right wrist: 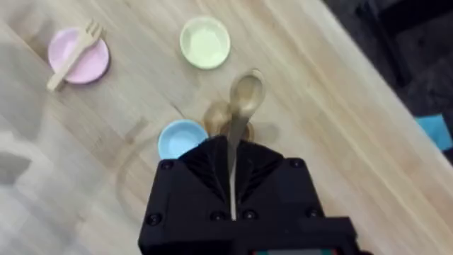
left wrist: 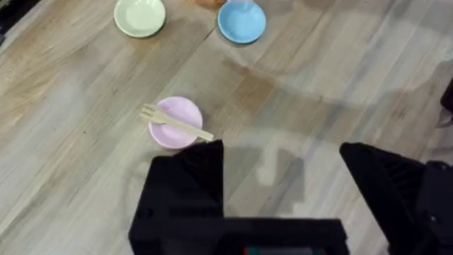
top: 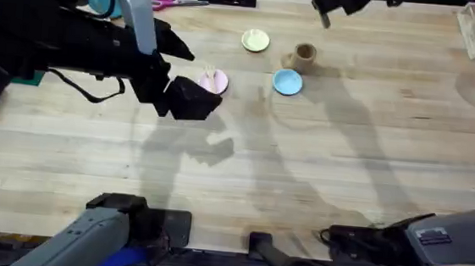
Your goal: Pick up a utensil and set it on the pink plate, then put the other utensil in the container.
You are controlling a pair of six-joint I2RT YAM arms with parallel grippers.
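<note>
the first half of the task looks done. the fork lies across the pink plate, its tines hanging over one edge of the plate and its handle end over the opposite edge, so it rests on the plate rather than on the table. the left gripper hangs just beside the pink plate with its fingers spread apart and nothing between them; i judge it has no further part to play with the fork.

the second half is under way but not finished. the right gripper is clamped on the handle of the spoon, the oval bowl sticking out ahead of the fingers. in the right wrist view the spoon hangs above the container, with the light blue plate just beside the container and the pale yellow plate a little further off from it. in the overhead view the right gripper is raised, near the container but not touching it.

what is left, as i read it: line the spoon up over the mouth of the container, lower it in, and let go. the container is narrow and stands close to the light blue plate, so a poor line-up could knock it or drop the spoon onto that plate instead.
</note>
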